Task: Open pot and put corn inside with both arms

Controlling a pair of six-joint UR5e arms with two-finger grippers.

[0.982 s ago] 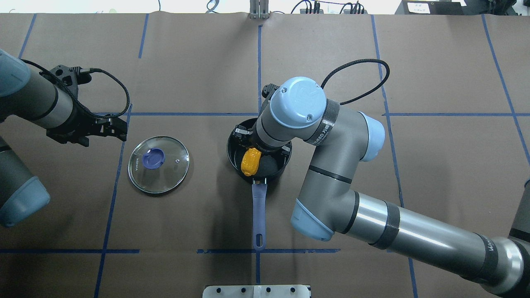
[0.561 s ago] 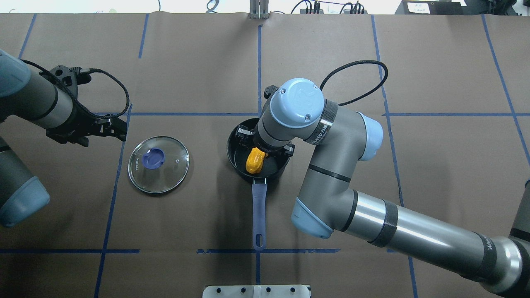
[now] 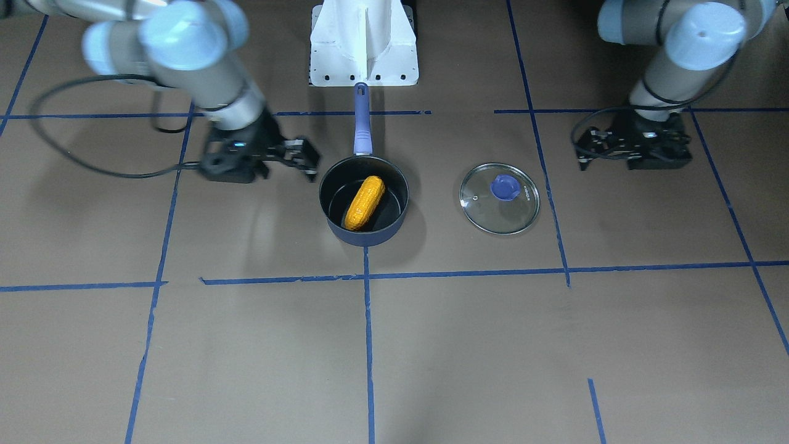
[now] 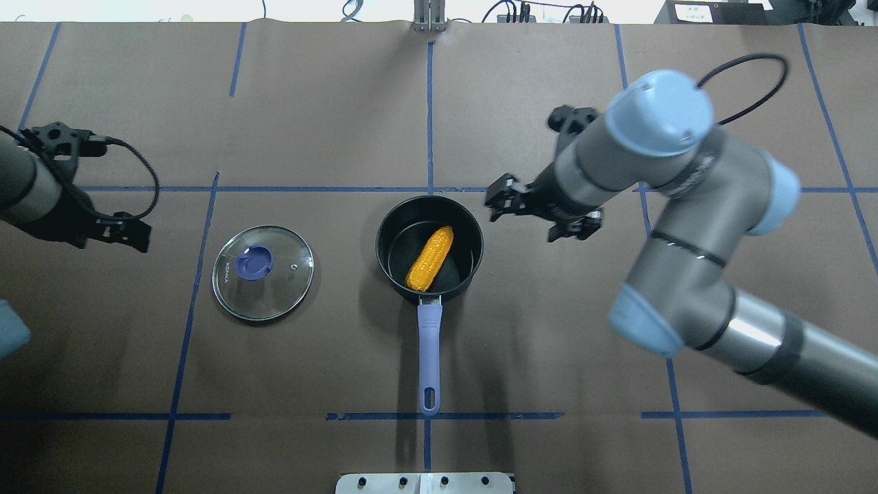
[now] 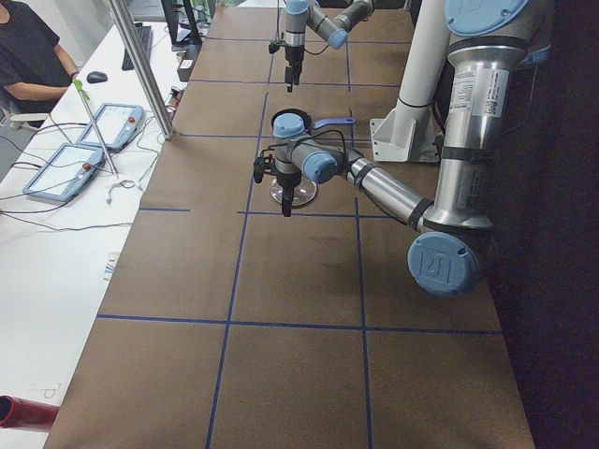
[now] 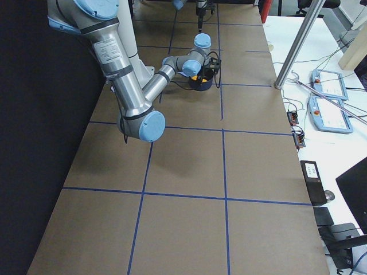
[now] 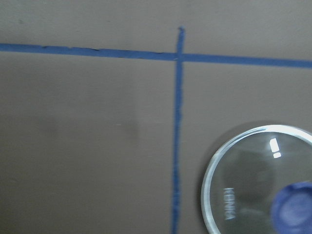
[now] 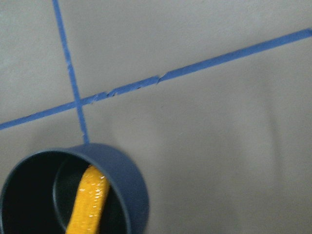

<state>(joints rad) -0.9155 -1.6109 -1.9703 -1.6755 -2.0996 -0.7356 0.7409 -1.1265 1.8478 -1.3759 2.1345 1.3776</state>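
The dark navy pot (image 4: 473,241) stands open at the table's middle, its purple-blue handle (image 4: 429,350) pointing toward the robot's base. The orange-yellow corn (image 4: 430,259) lies slanted inside it; the corn also shows in the front view (image 3: 364,202) and the right wrist view (image 8: 90,204). My right gripper (image 4: 538,211) is open and empty, to the right of the pot and clear of it. My left gripper (image 4: 96,230) is open and empty, well left of the glass lid (image 4: 263,272). Neither wrist view shows its own fingers.
The round glass lid with its purple-blue knob lies flat on the table left of the pot, also in the left wrist view (image 7: 258,180). Blue tape lines cross the brown table cover. The white base pedestal (image 3: 363,43) stands at the handle's end.
My right gripper has let go of the corn and moved up and to the right, out of the pot. The corn now lies in the pot. My left gripper has moved further left.
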